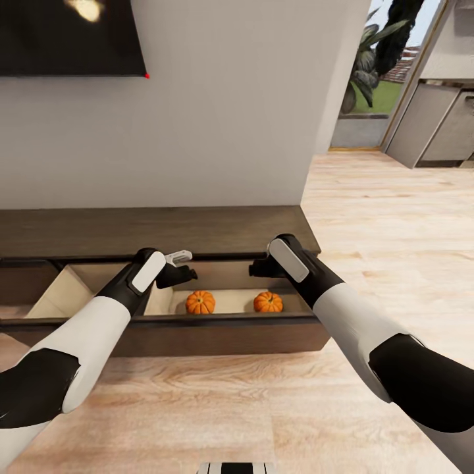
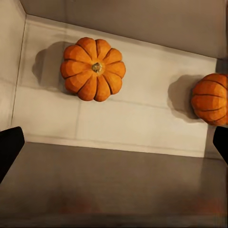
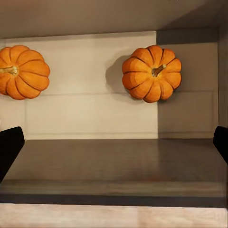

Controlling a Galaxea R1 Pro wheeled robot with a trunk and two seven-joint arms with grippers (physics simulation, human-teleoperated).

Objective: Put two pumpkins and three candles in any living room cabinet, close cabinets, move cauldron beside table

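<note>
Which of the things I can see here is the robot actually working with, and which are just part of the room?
Part of the job:
- left pumpkin
- right pumpkin
- cabinet with its drawer open, both pumpkins inside
- left gripper and right gripper, both empty

Just there:
- TV on the wall
- grey kitchen units
- plant outside

open cabinet drawer point(image 1: 79, 280) (pale inside) | two pumpkins point(image 1: 200, 302) point(image 1: 268, 301), apart

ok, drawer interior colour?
Pale beige drawer interior, clearest in the left wrist view.
</note>
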